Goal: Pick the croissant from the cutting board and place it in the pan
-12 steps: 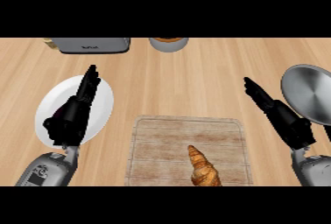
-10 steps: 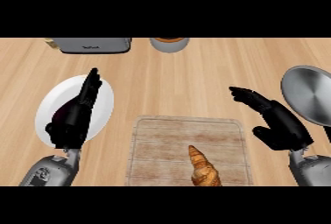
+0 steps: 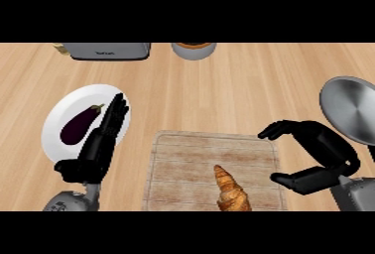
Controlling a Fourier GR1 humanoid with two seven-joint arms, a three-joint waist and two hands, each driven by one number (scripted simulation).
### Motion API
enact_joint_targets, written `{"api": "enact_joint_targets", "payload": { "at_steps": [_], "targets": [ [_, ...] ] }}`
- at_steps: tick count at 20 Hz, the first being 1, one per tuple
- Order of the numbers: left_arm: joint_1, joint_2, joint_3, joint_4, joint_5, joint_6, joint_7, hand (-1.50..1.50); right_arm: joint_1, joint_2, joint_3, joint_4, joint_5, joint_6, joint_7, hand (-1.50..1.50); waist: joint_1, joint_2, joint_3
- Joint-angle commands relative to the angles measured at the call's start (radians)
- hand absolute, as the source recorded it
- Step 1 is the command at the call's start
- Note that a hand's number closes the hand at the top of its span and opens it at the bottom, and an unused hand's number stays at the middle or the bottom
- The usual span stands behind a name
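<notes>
A golden-brown croissant (image 3: 230, 191) lies on the near part of the pale wooden cutting board (image 3: 183, 154), pointing away from me. The grey pan (image 3: 353, 109) sits at the right edge of the view, partly cut off. My right hand (image 3: 322, 149) hovers at the board's right edge, fingers bent over toward the left and thumb spread below, holding nothing. A gap separates it from the croissant. My left hand (image 3: 99, 149) rests with straight fingers left of the board, over the rim of a white plate.
A white plate (image 3: 62, 111) at the left holds a dark purple eggplant (image 3: 79, 124). A grey toaster (image 3: 108, 50) and a round container (image 3: 194, 49) stand at the back edge.
My right hand has swung from beside the pan toward the board, its fingers bending over to the left. The left hand shifted slightly. The croissant has not moved.
</notes>
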Motion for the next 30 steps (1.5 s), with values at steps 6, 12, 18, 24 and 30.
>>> {"api": "enact_joint_targets", "payload": {
  "at_steps": [6,12,18,24,30],
  "targets": [
    [0.044,-0.018,0.010,-0.034,0.001,-0.041,-0.011,0.00,-0.040,-0.092,-0.052,0.091,0.254,0.126,-0.301,-1.50,-0.001,-0.003,-0.001],
    [0.035,-0.029,0.015,-0.022,0.001,-0.055,-0.010,0.00,-0.096,-0.143,0.038,-0.044,0.343,0.141,-0.144,-1.50,-0.005,-0.005,-0.001],
    [0.051,-0.026,0.030,-0.008,-0.002,-0.066,-0.031,0.00,-0.202,-0.105,0.186,-0.121,0.499,0.154,0.042,-1.50,0.005,-0.006,-0.002],
    [0.044,-0.030,0.052,0.036,0.001,-0.092,-0.067,0.00,-0.196,-0.103,0.358,-0.173,0.728,0.173,0.081,-1.50,-0.002,-0.004,-0.002],
    [0.027,-0.030,0.084,0.062,-0.013,-0.115,-0.062,0.00,-0.167,-0.038,0.444,-0.151,0.915,0.143,0.109,-1.50,-0.003,-0.003,-0.001]
  ]
}}
